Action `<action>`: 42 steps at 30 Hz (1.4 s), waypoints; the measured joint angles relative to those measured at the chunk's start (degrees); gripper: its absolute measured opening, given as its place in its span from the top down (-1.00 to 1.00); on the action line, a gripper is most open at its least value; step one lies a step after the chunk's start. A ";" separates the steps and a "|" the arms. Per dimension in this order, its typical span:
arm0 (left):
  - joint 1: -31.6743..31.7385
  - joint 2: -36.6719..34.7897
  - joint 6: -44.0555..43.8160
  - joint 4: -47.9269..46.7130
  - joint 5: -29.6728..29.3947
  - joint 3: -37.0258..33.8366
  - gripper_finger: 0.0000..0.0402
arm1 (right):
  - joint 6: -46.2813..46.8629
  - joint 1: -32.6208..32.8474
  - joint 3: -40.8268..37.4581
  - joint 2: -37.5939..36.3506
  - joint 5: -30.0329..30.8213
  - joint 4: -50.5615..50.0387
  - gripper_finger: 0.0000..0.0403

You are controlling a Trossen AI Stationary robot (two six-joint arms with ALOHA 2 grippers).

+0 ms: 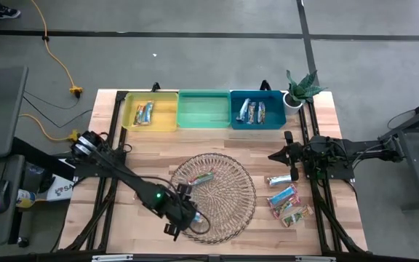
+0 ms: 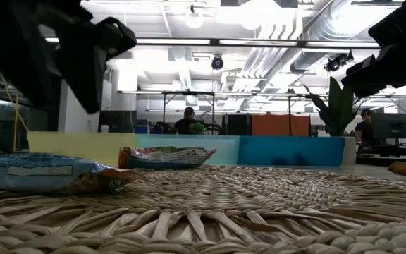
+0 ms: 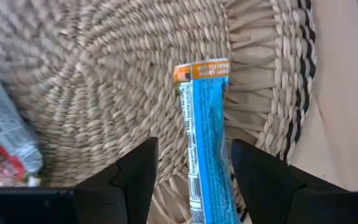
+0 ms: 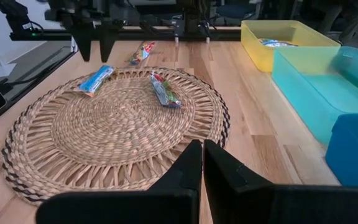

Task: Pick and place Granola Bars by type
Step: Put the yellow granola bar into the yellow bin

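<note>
The left gripper (image 3: 191, 180) is hovering over the near-left rim of the wicker tray (image 1: 235, 211), its fingers (image 3: 135, 174) spread apart on either side of a bright blue bar (image 3: 207, 143) that is lying on the weave just inside the tray's edge; the fingers are not touching the wrapper. A second, multicoloured bar (image 1: 204, 177) is resting nearer the tray's middle. The right gripper (image 4: 202, 163) is waiting to the right of the tray, above bare wood, with its fingers pressed together. More bars (image 1: 288, 201) are lying on the table to the right of the tray, below that gripper. Beyond the tray, three bins are standing in a row: the yellow bin (image 1: 164, 122) is holding a couple of bars, the green bin (image 1: 202, 120) is sitting between, and the blue bin (image 1: 276, 122) is holding several silvery-blue ones.
</note>
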 joint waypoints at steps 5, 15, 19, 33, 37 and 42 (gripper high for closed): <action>-0.19 2.21 0.15 0.03 0.73 0.00 0.02 | -0.02 0.02 0.00 0.02 0.00 -0.07 1.00; -0.17 4.83 0.61 0.54 3.05 0.00 0.02 | 0.00 0.00 0.00 0.02 0.00 -0.06 1.00; -0.15 4.80 0.61 1.19 3.06 0.00 0.02 | -0.02 0.01 0.00 0.02 0.00 -0.05 1.00; 0.50 6.60 1.21 3.65 5.29 -0.06 0.02 | -0.02 0.01 0.02 -0.02 0.00 -0.18 1.00; 1.05 7.31 1.46 3.62 6.13 -0.02 0.02 | -0.01 0.00 0.09 0.02 -0.02 -0.05 1.00; 1.10 8.82 1.70 3.99 7.21 0.19 0.02 | -0.02 0.02 0.09 0.02 0.00 -0.09 1.00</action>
